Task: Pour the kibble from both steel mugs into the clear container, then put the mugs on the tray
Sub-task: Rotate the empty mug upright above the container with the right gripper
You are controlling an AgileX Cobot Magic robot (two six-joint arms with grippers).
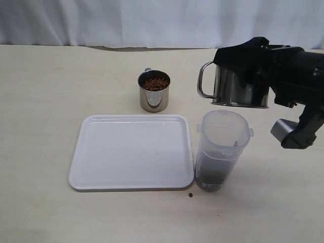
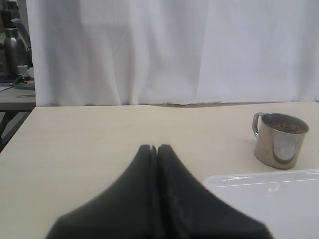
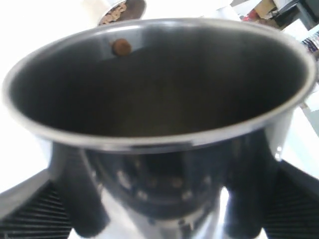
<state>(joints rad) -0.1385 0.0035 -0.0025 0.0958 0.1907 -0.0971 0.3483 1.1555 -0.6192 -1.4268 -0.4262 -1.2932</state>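
right gripper point(image 1: 248, 63): jaws spread wide, clamped on a steel mug point(image 1: 238, 88) held above the clear container point(image 1: 223, 147); one pellet point(image 3: 121, 47) clings inside the mug.
container: upright, kibble point(image 1: 212, 177) at its base, just beside the tray's point(image 1: 131, 152) right edge.
stray pellet point(image 1: 191, 195): off the tray's near corner.
second mug point(image 1: 154, 91): full, just behind the tray.
left gripper point(image 2: 157, 149): closed, empty, over bare table point(image 1: 45, 101); open room on the left.

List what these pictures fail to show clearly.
- Exterior view: the arm covers part of the held mug.
- Exterior view: the contents of the container are hard to make out.
- Left wrist view: the frame edge cuts off the tray.
- Right wrist view: the mug hides most of the right fingers.
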